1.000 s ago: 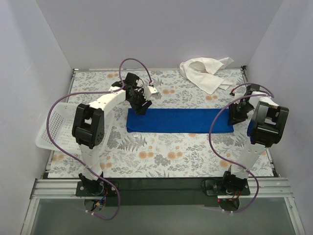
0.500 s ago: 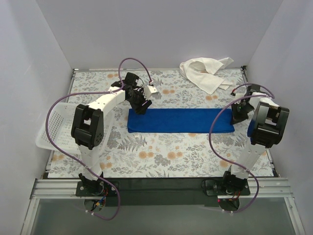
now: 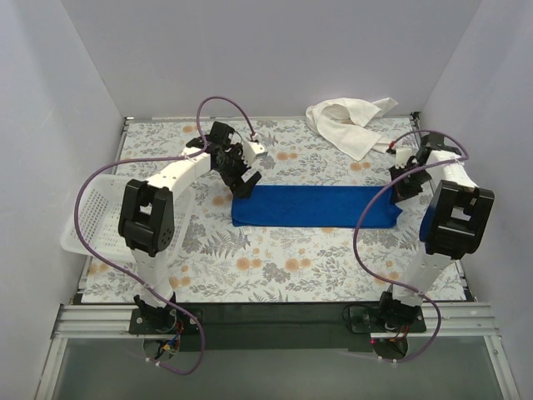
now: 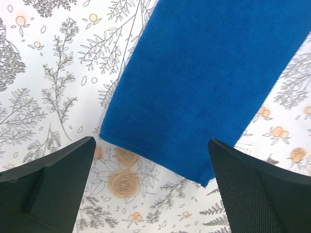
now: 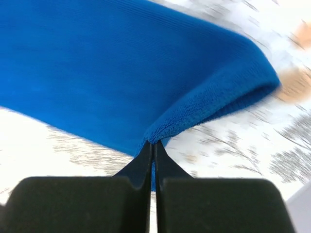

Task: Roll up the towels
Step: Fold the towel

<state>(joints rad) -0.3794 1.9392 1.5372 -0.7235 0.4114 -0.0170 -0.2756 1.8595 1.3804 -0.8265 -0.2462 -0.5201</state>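
Observation:
The blue towel (image 3: 312,207) lies as a long flat strip across the middle of the flowered table (image 3: 275,267). My left gripper (image 3: 242,180) hovers open over its left end, and in the left wrist view the fingers (image 4: 48,184) straddle the blue towel's (image 4: 204,82) short edge without touching it. My right gripper (image 3: 402,192) is shut on the right end. In the right wrist view that gripper (image 5: 153,143) pinches a raised fold of the blue towel (image 5: 121,63). The white towel (image 3: 350,123) lies crumpled at the back right.
A white perforated basket (image 3: 87,223) hangs over the table's left edge beside the left arm. White walls close in the back and both sides. The right arm's upper link (image 3: 454,218) stands near the right wall.
My left gripper has opened wider over the towel's left end. My right gripper has shut on the right end and moved back, and the towel's left edge has slid to the right.

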